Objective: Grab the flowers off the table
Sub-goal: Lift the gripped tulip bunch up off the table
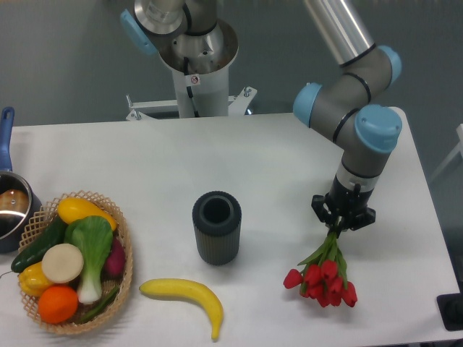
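The flowers (323, 277), a small bunch of red tulips with green stems, are at the right front of the white table (260, 159). The red heads point toward the front edge and the stems run up into my gripper (340, 225). The gripper points down at a slight tilt and its fingers are shut on the upper end of the stems. I cannot tell whether the tulip heads rest on the table or hang just above it.
A dark ribbed cylindrical vase (216, 226) stands at the table's middle. A banana (187, 296) lies in front of it. A wicker basket (123, 278) of vegetables and fruit sits at the front left, with a blue-handled pot (10, 202) behind it.
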### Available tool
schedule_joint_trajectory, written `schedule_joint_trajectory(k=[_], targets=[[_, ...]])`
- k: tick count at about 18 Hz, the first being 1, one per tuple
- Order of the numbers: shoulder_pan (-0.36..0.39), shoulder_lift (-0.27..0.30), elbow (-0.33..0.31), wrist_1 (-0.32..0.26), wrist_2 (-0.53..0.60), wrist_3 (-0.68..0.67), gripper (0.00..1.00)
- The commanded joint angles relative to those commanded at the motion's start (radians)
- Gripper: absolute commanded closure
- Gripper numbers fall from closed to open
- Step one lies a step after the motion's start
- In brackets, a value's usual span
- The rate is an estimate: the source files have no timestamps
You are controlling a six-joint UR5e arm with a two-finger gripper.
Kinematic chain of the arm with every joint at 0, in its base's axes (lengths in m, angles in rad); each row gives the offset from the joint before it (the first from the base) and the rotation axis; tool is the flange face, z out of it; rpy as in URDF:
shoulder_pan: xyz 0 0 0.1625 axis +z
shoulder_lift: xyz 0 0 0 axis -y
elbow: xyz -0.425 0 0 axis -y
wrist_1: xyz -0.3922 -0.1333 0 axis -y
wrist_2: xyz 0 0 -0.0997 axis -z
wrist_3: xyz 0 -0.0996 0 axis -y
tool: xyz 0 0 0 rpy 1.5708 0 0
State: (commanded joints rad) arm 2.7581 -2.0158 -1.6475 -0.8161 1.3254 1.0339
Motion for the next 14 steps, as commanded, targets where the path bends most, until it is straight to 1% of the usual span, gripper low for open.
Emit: schedule_joint_trajectory(k=[2,8,11,14], targets=[[0.0,0.035,0.002,0.0,-0.046,-0.003,0.82],[0.025,0.138,0.0,0.005,-0.314,-0.025,0.82],[0.032,0.187,0.0,0.006,-0.389,-0.037,0.82],[0.044,0.219,0.0,0.006,-0.472,-0.048,0.82]])
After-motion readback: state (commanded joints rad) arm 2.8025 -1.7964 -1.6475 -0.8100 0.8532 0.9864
